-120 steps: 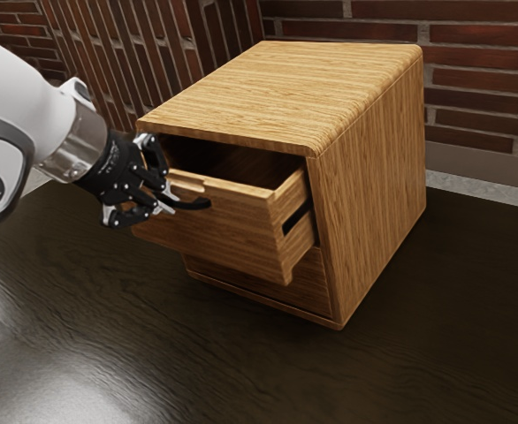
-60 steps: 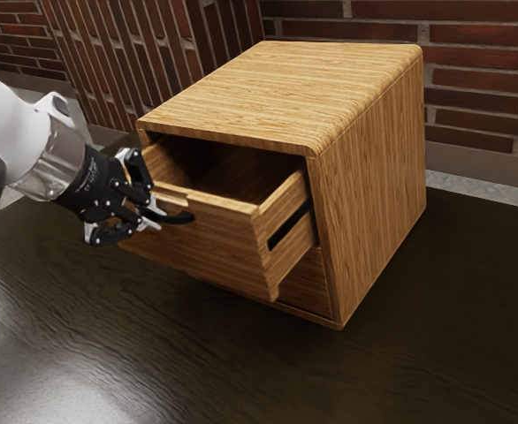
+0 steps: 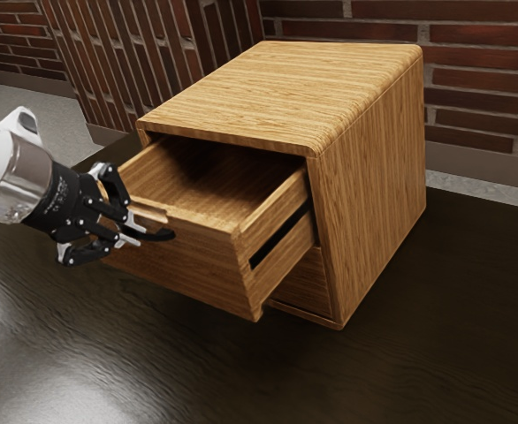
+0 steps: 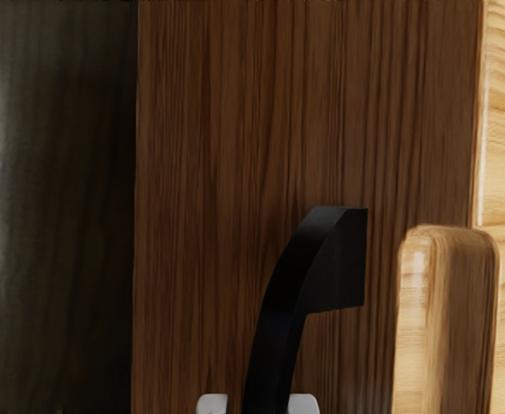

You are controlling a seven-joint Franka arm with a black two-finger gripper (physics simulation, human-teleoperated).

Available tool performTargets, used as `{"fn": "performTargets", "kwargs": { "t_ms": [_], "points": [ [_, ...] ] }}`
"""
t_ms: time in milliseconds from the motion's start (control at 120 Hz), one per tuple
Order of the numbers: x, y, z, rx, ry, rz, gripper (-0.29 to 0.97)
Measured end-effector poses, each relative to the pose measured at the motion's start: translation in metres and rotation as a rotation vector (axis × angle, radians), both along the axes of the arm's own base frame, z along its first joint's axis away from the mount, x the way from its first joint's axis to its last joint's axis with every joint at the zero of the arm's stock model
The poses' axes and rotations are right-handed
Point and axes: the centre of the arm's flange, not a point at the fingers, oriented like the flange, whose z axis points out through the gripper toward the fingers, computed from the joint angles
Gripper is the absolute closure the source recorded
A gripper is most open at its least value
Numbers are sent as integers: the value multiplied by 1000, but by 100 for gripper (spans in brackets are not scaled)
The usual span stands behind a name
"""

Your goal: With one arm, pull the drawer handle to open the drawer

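Jaws closed on the drawer handle (image 3: 150, 213) at frame left, the gripper (image 3: 142, 226) holds the drawer (image 3: 188, 265) well out of the cabinet (image 3: 312, 88); any longer pull risks dragging it off its runners onto the bench (image 3: 241, 371).

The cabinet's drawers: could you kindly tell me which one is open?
The upper drawer: it is pulled well out, its inside showing. The lower drawer sits closed in the cabinet.
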Motion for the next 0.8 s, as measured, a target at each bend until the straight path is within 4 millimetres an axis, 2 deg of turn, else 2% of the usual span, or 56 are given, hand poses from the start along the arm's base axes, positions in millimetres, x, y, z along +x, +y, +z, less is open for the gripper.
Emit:
{"fn": "performTargets", "kwargs": {
  "t_ms": [300,550,717,800],
  "points": [
    [-19,0,0,-3,-4,-2,72],
    [-36,0,8,-5,-13,-4,72],
    [-50,7,19,-1,-24,7,50],
    [-76,8,43,7,-72,8,36]
  ]
}}
